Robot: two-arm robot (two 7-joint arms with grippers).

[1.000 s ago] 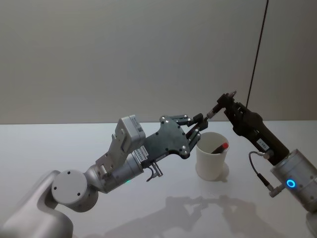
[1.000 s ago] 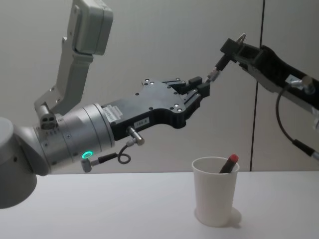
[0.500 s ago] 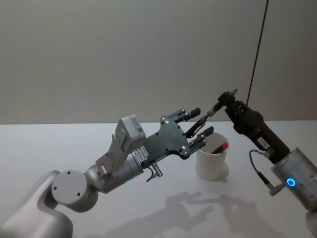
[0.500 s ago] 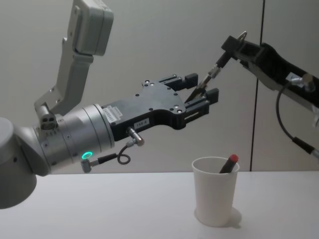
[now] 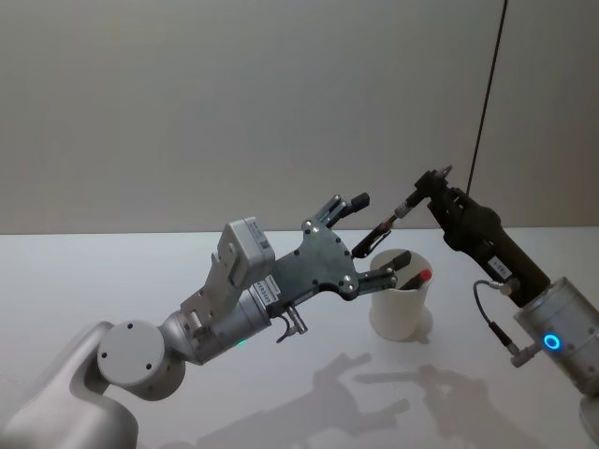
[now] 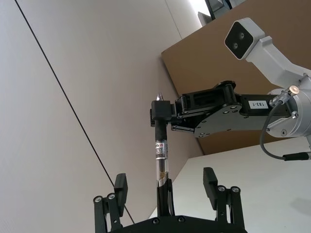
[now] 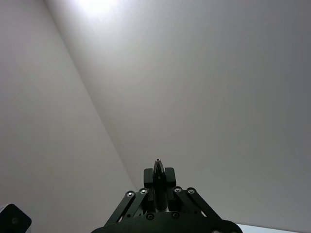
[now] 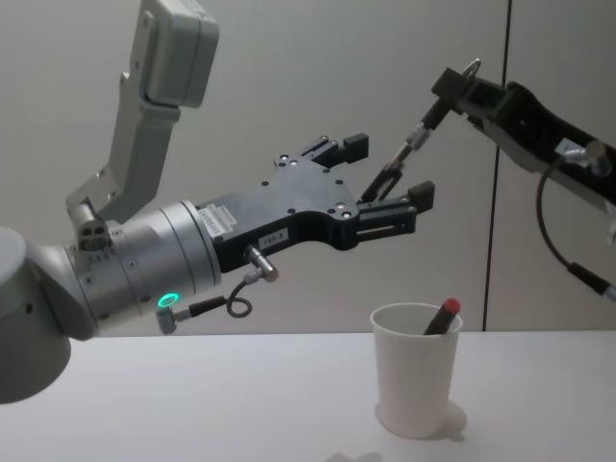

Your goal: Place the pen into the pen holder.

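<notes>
Right gripper (image 8: pixel 445 89) pinching slim black-and-clear pen (image 8: pixel 402 154) above white paper cup (image 8: pixel 414 375); left gripper (image 8: pixel 385 183) spread for handover.

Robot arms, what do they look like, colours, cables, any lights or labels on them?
Both arms have silver-grey rounded casings ending in black, flat-bodied grippers with screw heads and slim black fingers. The left gripper carries a white label, a green light ring on its wrist and a short looped cable. The right gripper has a white label, a blue light ring and a black looping cable. A pale boxy link rises above the left arm.
</notes>
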